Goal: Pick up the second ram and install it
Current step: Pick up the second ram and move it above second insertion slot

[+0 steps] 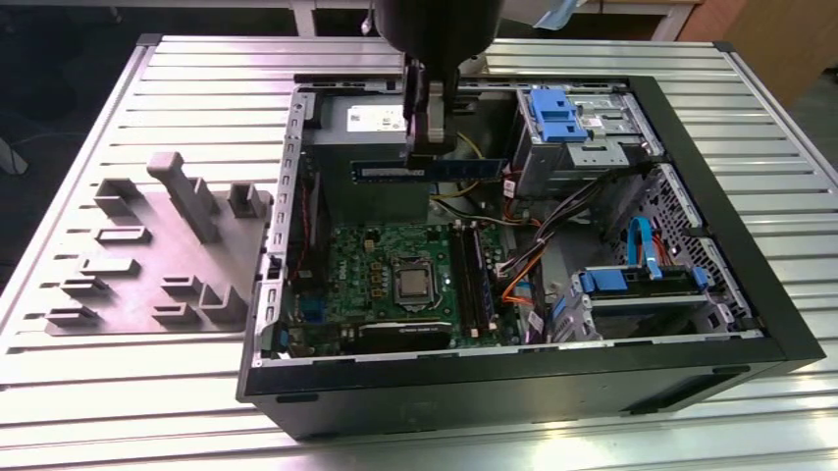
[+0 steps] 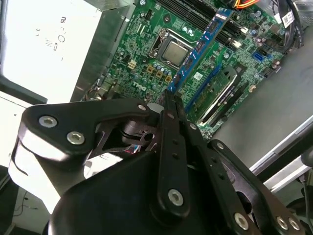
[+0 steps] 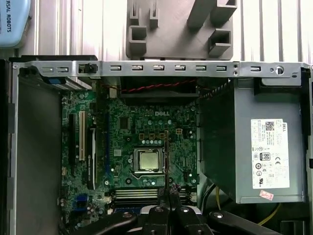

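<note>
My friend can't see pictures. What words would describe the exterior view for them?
A robot's hand holds the second ram, a thin blue-green strip, level over an open computer case. The green motherboard lies inside it; grey holder blocks sit at the exterior view's left.

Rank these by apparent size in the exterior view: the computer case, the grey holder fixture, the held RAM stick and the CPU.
1. Computer case
2. Grey holder fixture
3. RAM stick and CPU, unranked: the stick is longer but thinner, and it is held raised.
</note>
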You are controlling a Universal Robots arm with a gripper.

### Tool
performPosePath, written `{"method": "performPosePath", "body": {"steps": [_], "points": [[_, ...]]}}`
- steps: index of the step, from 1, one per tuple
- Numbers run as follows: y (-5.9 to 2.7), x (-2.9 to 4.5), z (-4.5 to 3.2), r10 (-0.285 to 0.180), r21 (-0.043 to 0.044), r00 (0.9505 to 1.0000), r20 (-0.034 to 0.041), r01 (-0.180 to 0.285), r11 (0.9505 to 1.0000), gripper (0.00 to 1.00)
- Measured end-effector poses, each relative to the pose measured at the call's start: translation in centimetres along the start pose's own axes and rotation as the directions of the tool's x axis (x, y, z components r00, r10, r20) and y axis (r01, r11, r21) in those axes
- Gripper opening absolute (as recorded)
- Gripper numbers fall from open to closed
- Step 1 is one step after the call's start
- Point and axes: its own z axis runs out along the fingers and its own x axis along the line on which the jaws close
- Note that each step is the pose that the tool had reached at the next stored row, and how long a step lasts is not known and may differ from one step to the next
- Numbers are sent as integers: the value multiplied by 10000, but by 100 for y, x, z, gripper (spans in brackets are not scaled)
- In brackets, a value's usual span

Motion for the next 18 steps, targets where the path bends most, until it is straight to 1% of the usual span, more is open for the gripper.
{"method": "performPosePath", "body": {"steps": [9, 14, 18], "points": [[-11, 4, 91, 0, 0, 10000, -1, 0, 10000, 11], [-29, 7, 166, 1, 0, 10000, -1, -1, 10000, 11], [-49, 8, 203, 0, 0, 10000, 0, 0, 10000, 11]]}}
